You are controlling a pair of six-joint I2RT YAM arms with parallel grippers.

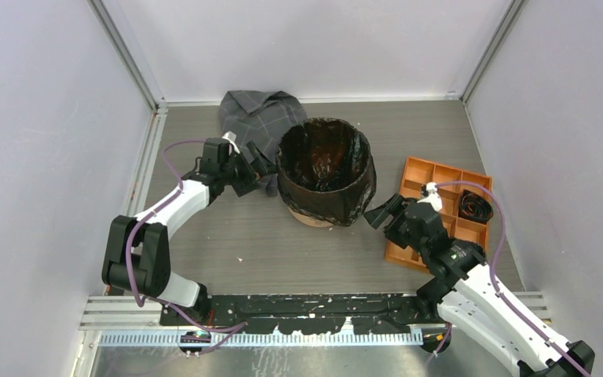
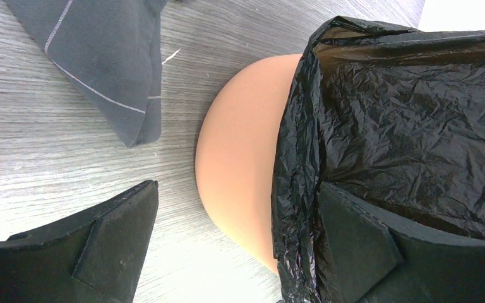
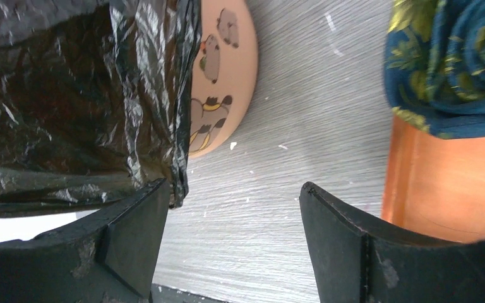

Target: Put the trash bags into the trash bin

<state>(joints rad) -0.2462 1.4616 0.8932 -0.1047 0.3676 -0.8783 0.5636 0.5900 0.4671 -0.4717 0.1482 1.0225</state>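
A black trash bag (image 1: 326, 161) lines the orange trash bin (image 1: 312, 217) at the middle of the grey table (image 1: 235, 243). Its mouth is spread wide and its hem is folded down over the rim, so only a band of orange shows at the base. That fold appears to be what keeps the floppy film from slipping into the bucket.

The left gripper (image 1: 263, 169) stands at the bin's left flank, fingers spread wide and holding nothing. Seen from its wrist, one finger (image 2: 353, 246) lies against the draped film and the other (image 2: 110, 243) is over bare table, with the bin's wall between them. The right gripper (image 1: 378, 214) sits low on the opposite side, fingers apart and empty, the bag's loose hem just beside one fingertip (image 3: 136, 221).

Placed so, the pair look set to smooth the skirt or leave it, and the job seems close to finished. A grey checked cloth (image 1: 255, 118) lies bunched near the bin's far side. An orange tray (image 1: 440, 177) with compartments lies just beside the right gripper, with a blue and gold patterned roll (image 3: 448, 63) at its edge.
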